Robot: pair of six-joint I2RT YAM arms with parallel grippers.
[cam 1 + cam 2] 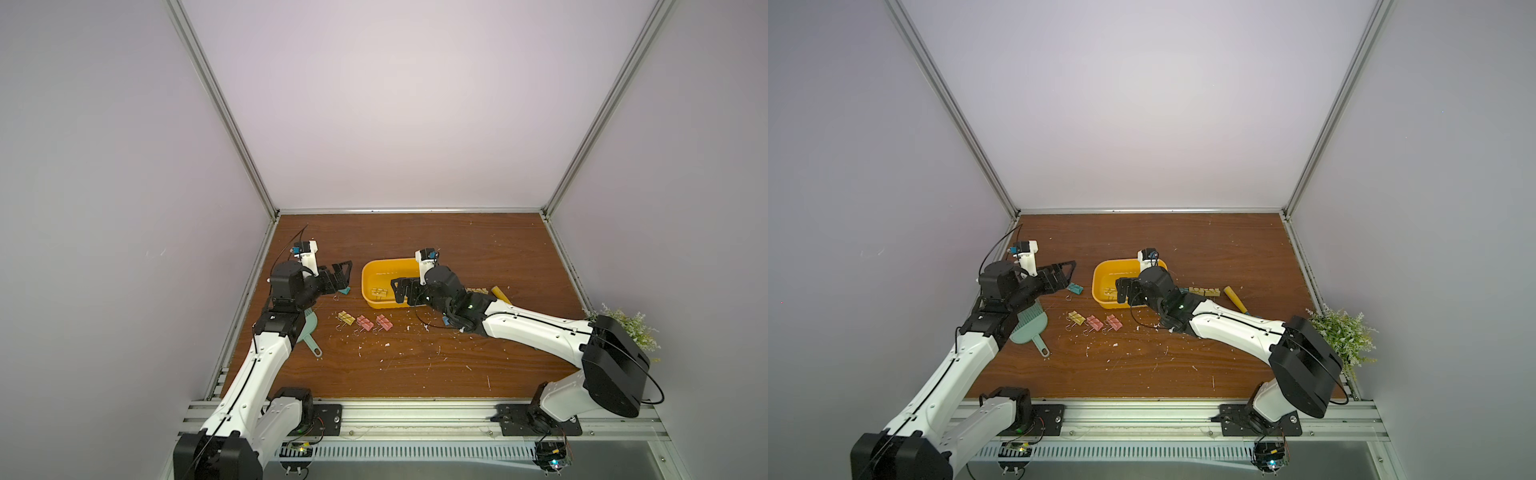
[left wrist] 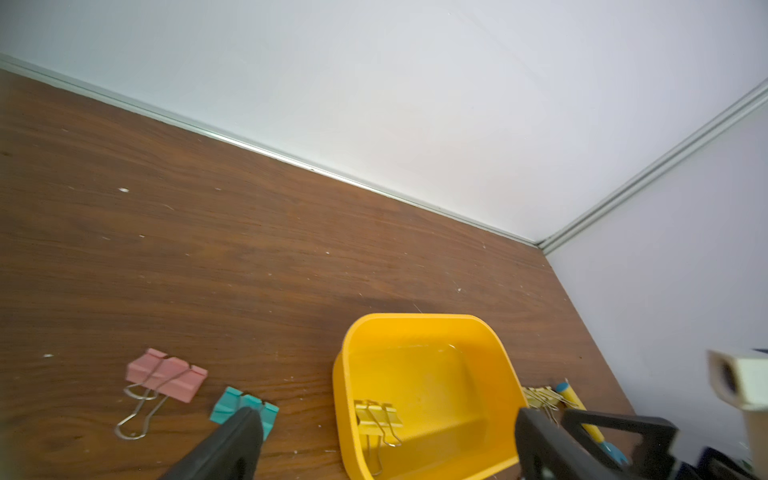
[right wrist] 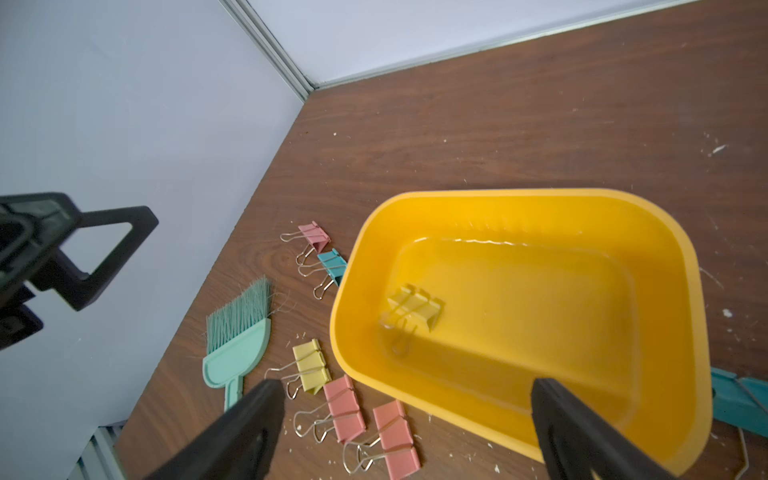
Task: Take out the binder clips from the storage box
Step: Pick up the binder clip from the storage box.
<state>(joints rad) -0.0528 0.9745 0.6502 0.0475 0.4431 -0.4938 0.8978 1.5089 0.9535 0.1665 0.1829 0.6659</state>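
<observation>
The wooden table [image 1: 457, 365] carries the yellow storage box [image 3: 540, 299] near its middle, and the box looks almost emptied. The right gripper [image 3: 405, 384] hovers over the box's near wall, jaws spread wide and holding nothing. The left gripper [image 2: 386, 411], just as wide and empty, hangs beside the box above a teal clip [image 2: 232, 403] on the wood. Most binder clips [image 1: 363, 324] lie outside — one yellow clip [image 3: 415, 305] rests on the box floor. The step in hand seems to be fetching it — the left jaws must drop around its body, then close.

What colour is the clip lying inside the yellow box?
Pale yellow; the clip shows best in the right wrist view.
</observation>
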